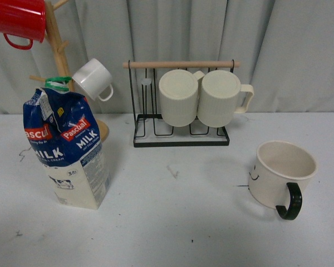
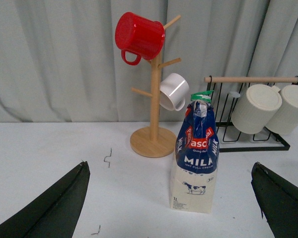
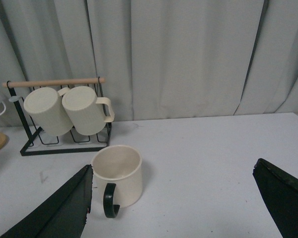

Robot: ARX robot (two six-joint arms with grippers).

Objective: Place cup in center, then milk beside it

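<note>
Claws spread wide, empty: left claw (image 2: 169, 166) before milk (image 2: 195, 148), right claw (image 3: 174, 165) before cup (image 3: 120, 174).

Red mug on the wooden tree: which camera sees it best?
The left wrist view: the whole red mug shows, handle too. The front view cuts it off at the corner. The right wrist view misses it.
</note>
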